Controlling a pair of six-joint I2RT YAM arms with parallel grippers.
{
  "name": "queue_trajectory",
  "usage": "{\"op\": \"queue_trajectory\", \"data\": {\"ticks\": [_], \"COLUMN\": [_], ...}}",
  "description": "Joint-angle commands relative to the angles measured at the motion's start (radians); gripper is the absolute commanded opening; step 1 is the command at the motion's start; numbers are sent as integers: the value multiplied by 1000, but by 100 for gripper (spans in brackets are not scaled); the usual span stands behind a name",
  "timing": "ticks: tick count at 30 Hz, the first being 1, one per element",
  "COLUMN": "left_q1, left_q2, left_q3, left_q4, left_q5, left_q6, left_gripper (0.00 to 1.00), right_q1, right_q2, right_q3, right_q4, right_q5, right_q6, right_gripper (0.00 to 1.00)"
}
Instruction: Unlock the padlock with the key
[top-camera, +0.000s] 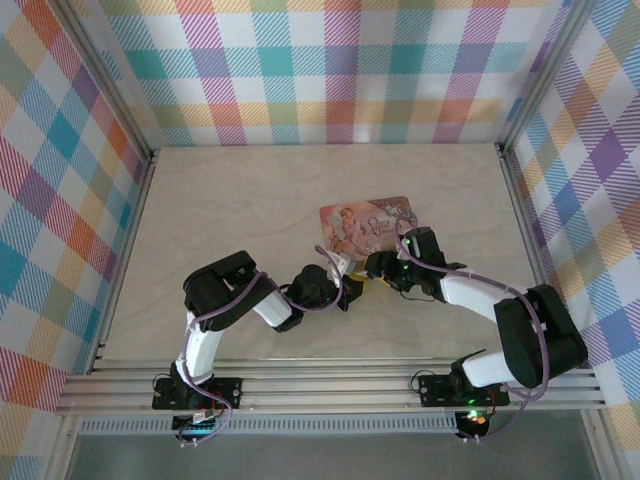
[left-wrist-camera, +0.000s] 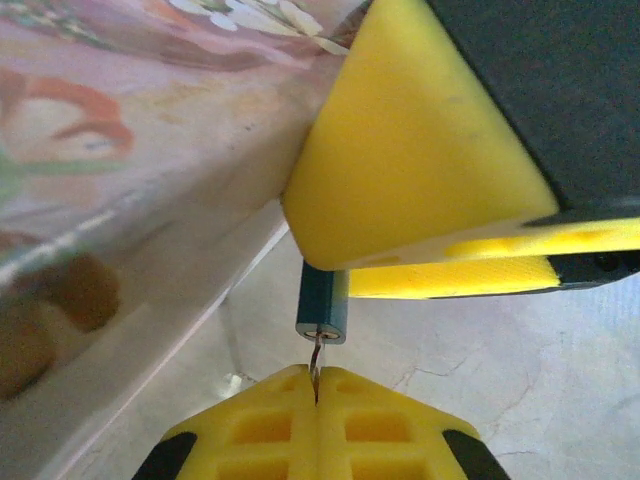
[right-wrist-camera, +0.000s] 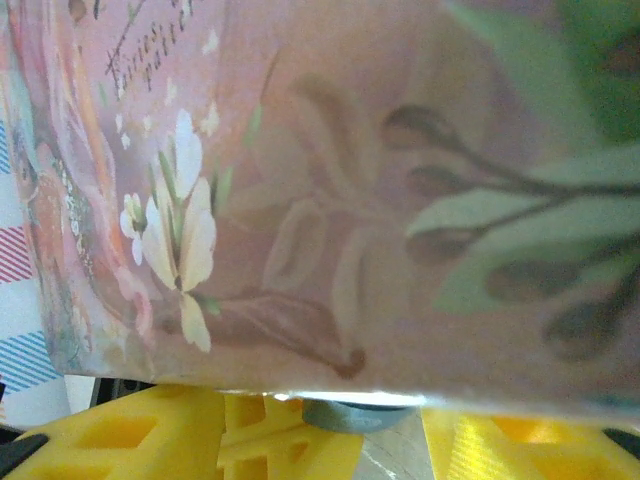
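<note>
The left hand (left-wrist-camera: 316, 380) is fully closed, its two yellow fingers pressed together on the key (left-wrist-camera: 315, 358), a thin grey sliver of metal that sticks out of the seam between them. The tip of the key meets the near end of the padlock (left-wrist-camera: 322, 305), right at its face; how far it goes in cannot be told.

The small blue padlock sits just above the bench (left-wrist-camera: 520, 370), close against the front edge of the pink picture box (left-wrist-camera: 120, 150). Its far end is hidden behind the fingers of the right hand (left-wrist-camera: 330, 268). Those fingers stand partly apart, one on each side of the padlock, but whether they actually press on it cannot be told.

From above, the left hand (top-camera: 345, 290) and the right hand (top-camera: 372, 268) meet at the near edge of the box (top-camera: 365, 222), which lies flat near the middle of the bench (top-camera: 250, 200).
</note>
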Motion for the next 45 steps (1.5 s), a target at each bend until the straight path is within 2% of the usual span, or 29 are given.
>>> {"op": "queue_trajectory", "data": {"ticks": [1, 10, 15, 17, 23, 27, 32, 41, 43, 44, 45], "left_q1": [8, 4, -28, -40, -88, -131, -187, -217, -216, -216, -216], "left_q2": [-43, -91, -142, -149, -174, -188, -201, -222, -231, -234, -239], "left_q3": [2, 16, 45, 64, 125, 159, 186, 179, 168, 165, 162], "left_q4": [41, -17, -154, -205, -375, -479, -545, -557, -552, -556, -557], "left_q5": [51, 83, 66, 68, 32, -60, -264, -474, -473, -470, -468], "left_q6": [-27, 37, 179, 238, 419, 545, 665, 726, 725, 721, 714], "left_gripper": [0, 0, 0, 0, 0, 0, 0, 0, 0, 0, 0], "right_q1": [5, 7, 8, 8, 8, 7, 11, 35, 41, 43, 44], "right_q2": [11, 57, 50, 45, 52, 51, 36, 49, 45, 41, 34], "right_q3": [-27, -32, -12, 0, 30, 48, 58, 80, 89, 90, 93], "right_q4": [15, 9, -36, -64, -114, -153, -206, -259, -272, -278, -284], "right_q5": [21, 10, 3, -2, -43, -60, -53, -38, -33, -27, -21], "right_q6": [30, 33, 40, 34, 38, 35, 34, 53, 60, 65, 73], "right_gripper": [55, 52, 39, 37, 41, 45, 46, 16, 19, 22, 30]}}
